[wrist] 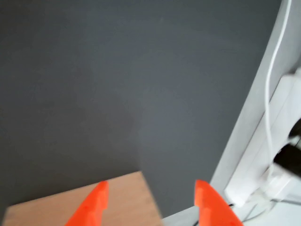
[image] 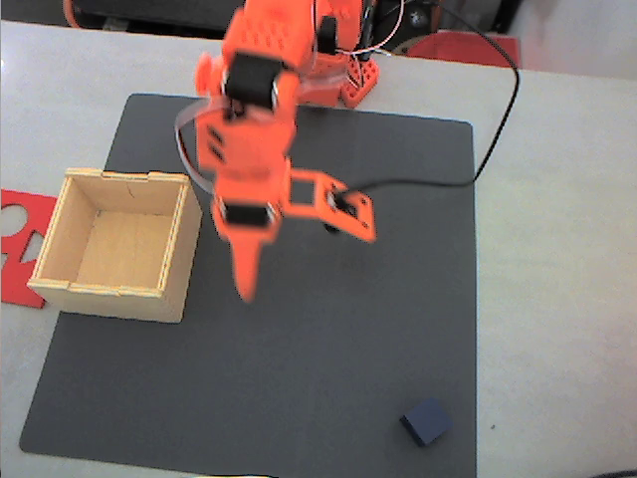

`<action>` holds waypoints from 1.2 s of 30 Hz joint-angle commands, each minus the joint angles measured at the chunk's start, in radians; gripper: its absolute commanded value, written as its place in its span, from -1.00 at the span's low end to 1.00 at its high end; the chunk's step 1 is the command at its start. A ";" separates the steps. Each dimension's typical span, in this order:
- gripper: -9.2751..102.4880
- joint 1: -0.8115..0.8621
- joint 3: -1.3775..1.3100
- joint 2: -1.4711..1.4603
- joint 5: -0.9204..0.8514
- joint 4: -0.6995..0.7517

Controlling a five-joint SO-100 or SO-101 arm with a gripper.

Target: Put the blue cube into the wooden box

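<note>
The blue cube point(image: 426, 421) is a small dark block lying on the black mat point(image: 328, 329) near its front right corner in the fixed view. At the mat's left edge stands the wooden box point(image: 117, 244), open-topped and with nothing inside. My orange gripper point(image: 307, 261) hangs over the middle of the mat, just right of the box and far from the cube. It is open and holds nothing. In the wrist view the gripper point(wrist: 151, 183) shows two spread orange fingertips point(wrist: 96, 202), with a corner of the wooden box point(wrist: 122, 200) behind them.
A flat red cut-out sheet point(image: 18, 249) lies on the white table left of the box. A black cable point(image: 493, 129) loops across the mat's back right corner. The wrist view shows a white cable point(wrist: 273, 70) and a white power strip point(wrist: 277, 141) beyond the mat's edge.
</note>
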State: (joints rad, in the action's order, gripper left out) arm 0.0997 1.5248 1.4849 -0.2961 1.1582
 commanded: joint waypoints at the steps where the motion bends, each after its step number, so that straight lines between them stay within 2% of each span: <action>1: -0.42 -0.074 -0.272 -0.124 -0.112 0.051; 8: -0.39 -0.152 -0.597 -0.396 -0.342 0.107; 11: -0.38 -0.161 -0.919 -0.607 -0.407 0.225; 14: -0.37 -0.164 -1.359 -0.884 -0.431 0.342; 16: -0.35 -0.169 -1.568 -1.015 -0.442 0.364; 23: -0.34 -0.225 -1.608 -1.058 -0.405 0.256; 33: -0.23 -0.347 -1.612 -1.095 -0.400 0.253; 36: -0.21 -0.356 -1.756 -1.210 -0.400 0.222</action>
State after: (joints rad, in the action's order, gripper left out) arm -0.2516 -0.1012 0.3175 -0.6980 1.4113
